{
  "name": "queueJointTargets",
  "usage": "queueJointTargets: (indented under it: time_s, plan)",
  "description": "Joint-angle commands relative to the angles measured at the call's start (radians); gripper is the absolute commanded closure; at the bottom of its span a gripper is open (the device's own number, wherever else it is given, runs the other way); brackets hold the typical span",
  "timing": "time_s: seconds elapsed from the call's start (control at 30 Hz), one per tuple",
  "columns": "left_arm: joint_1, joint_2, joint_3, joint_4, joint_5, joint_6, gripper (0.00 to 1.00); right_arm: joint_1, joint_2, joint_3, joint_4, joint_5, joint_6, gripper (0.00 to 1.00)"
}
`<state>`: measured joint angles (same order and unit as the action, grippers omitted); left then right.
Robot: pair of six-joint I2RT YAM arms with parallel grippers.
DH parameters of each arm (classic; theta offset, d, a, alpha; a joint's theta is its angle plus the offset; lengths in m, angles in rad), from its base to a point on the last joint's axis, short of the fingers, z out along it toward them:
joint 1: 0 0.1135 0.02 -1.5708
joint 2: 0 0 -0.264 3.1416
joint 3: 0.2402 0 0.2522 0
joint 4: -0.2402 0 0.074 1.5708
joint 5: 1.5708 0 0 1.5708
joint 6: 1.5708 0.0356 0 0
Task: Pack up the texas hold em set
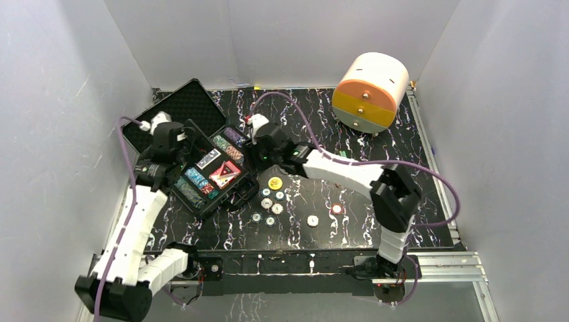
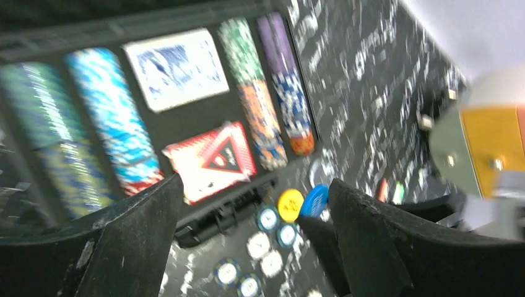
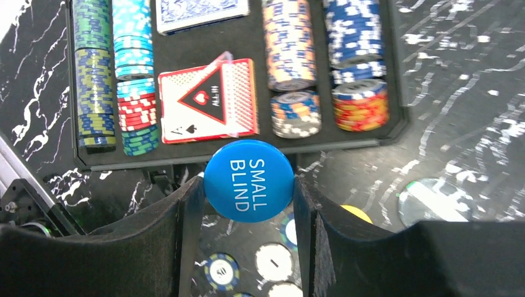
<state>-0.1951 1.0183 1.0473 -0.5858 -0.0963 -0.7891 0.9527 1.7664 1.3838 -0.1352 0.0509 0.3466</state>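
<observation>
The black case [image 1: 194, 100] lies open at the table's left, its tray [image 3: 155, 162] filled with rows of multicoloured chips [image 3: 291, 43], a red-backed card deck [image 3: 207, 99] and a blue-backed deck [image 2: 176, 68]. My right gripper [image 3: 249, 192] hovers just off the tray's front edge, shut on a blue "SMALL BLIND" button [image 3: 249, 180] held by its rim. My left gripper [image 2: 255, 185] hangs over the tray's left part, open, with nothing between its fingers. A yellow button [image 1: 274, 182] and several loose chips [image 1: 266, 201] lie on the table in front of the case.
A big orange-and-white cylinder [image 1: 370, 90] stands at the back right. Two more chips [image 1: 313, 220] lie further right, near the right arm's elbow [image 1: 396, 194]. White walls close in the marbled black table [image 1: 429, 168] on three sides.
</observation>
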Motion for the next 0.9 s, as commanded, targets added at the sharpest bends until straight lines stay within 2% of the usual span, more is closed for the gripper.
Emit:
queueJointTargets:
  time_s: [0.0, 0.23, 0.43, 0.87]
  plan:
    - [0.006, -0.117, 0.084, -0.107, -0.41, 0.073, 0.14, 0.08, 0.12, 0.189, -0.071, 0.118, 0.022, 0.48]
    - [0.005, -0.196, 0.159, -0.122, -0.505, 0.122, 0.13, 0.154, 0.294, 0.404, -0.157, 0.181, -0.038, 0.47]
    - [0.006, -0.212, 0.187, -0.124, -0.455, 0.108, 0.12, 0.176, 0.427, 0.566, -0.245, 0.243, -0.066, 0.47]
    - [0.006, -0.217, 0.175, -0.131, -0.423, 0.103, 0.12, 0.176, 0.56, 0.738, -0.302, 0.246, -0.123, 0.45]
